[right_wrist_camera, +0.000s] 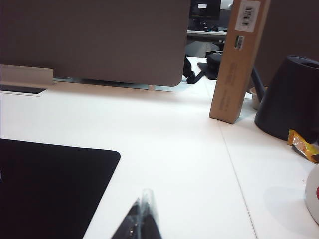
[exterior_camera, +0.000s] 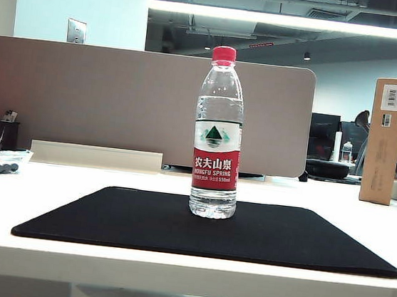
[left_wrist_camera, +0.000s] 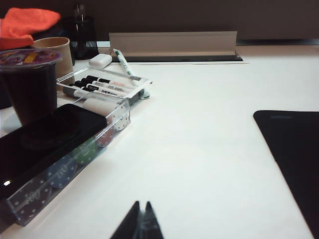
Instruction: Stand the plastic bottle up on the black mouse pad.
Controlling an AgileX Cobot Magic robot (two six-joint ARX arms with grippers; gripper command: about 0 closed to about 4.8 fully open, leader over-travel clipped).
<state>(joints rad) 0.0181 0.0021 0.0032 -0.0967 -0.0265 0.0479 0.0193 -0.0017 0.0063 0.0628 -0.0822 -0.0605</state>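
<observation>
1 plastic bottle (exterior_camera: 219, 133) stands upright near the middle of the 1 black mouse pad (exterior_camera: 204, 228), red cap on top, its base resting on the mat; neither wrist view shows it. The pad lies flat on the white table (exterior_camera: 322, 198), and each wrist camera catches only 1 corner or edge of it, the rest cut off by the frame. No arm appears in the exterior view. The left gripper (left_wrist_camera: 141, 222) shows only as 2 dark fingertips pressed together at the frame edge, low over bare table, well apart from the pad. The right gripper (right_wrist_camera: 142, 219) likewise shows 2 fingertips closed against each other, holding nothing, just beside the pad's rounded corner. On the left side sits 1 clear tray (left_wrist_camera: 107, 87) holding several markers; the exact count is hard to make out. Near it are 1 dark phone-like slab (left_wrist_camera: 47, 137) lying on a clear box, 1 dark sealed cup (left_wrist_camera: 28, 84), 1 tan cup (left_wrist_camera: 56, 50) partly hidden behind it, and 1 orange cloth (left_wrist_camera: 27, 25) cut off at the corner. On the right stand 1 tall cardboard box (right_wrist_camera: 238, 59) and 1 dark cone-shaped object (right_wrist_camera: 291, 97), cropped. 1 grey partition (exterior_camera: 117, 103) runs behind the table.
</observation>
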